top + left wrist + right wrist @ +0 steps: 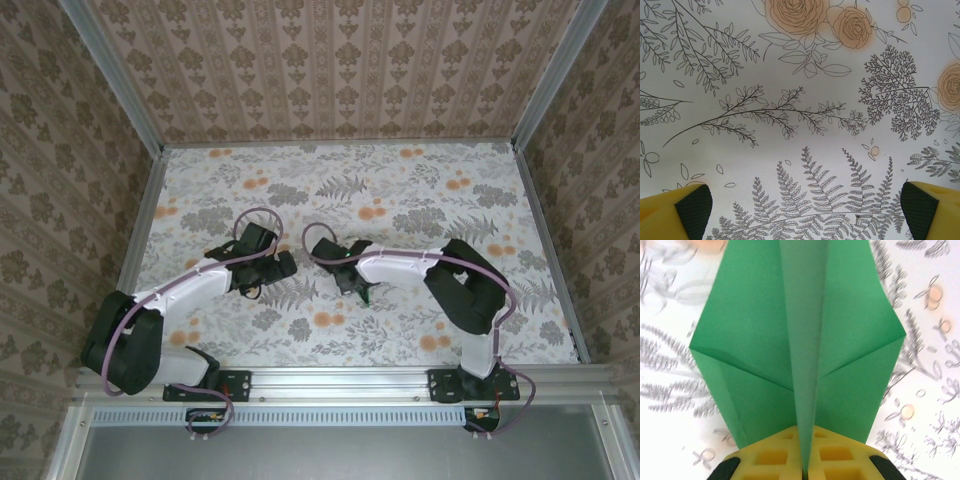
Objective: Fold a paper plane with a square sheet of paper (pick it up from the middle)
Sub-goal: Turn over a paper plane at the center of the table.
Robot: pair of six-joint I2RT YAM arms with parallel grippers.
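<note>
- The right claw (804,456) is clamped on the paper plane (800,340). It pinches the centre fold at the tail end, with the yellow pads squeezed together and the green ridge between them.
- In that wrist's view the plane runs straight out to 12 o'clock from the claw. Its long axis lines up with the fingers and the wings spread toward 10 and 2. The nose runs off the top edge, so I can't see the tip.
- From above, the plane (365,295) is just a green sliver poking out at about 5 o'clock of the right claw (352,280), near the middle of the table (470,200). I can't tell if it's resting on the table or held just off it.
- The left claw (268,270) sits at roughly 9 o'clock from the right one, near but not touching. Its pads (677,212) are wide apart with nothing between them, and the printed table is below.
- My guess is the folding looks pretty much done. If so, whatever comes next is the right arm's job and goes along that 12 o'clock line. The left arm is close by but has no hold on anything.
</note>
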